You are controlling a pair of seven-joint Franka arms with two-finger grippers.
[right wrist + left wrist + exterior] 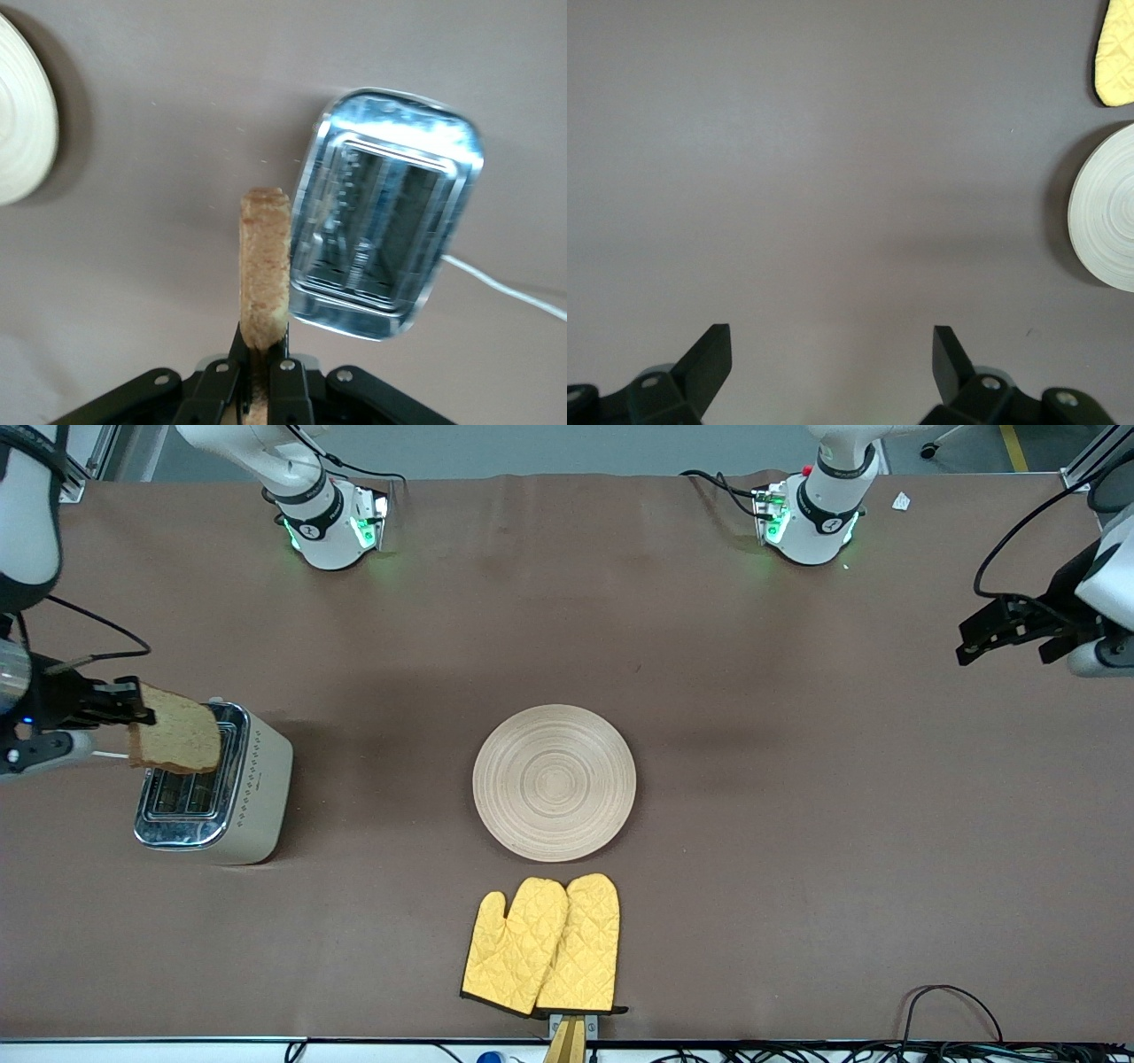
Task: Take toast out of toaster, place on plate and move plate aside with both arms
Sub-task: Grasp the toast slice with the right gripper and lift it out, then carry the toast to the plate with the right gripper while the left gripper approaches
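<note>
My right gripper (133, 710) is clamped on the toast (177, 737), lifted clear over the toaster (217, 788). Extraction looks complete. Next: carry it to the plate (555, 782) at table centre. My left gripper (1014, 633) waits, fingers spread, empty.

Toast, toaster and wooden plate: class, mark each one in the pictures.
toast (177, 737): front view, middle of its speckled face.
toaster (257, 784): front view, its cream side with the dotted pattern.
wooden plate (509, 779): front view, bare grooved surface.
</note>
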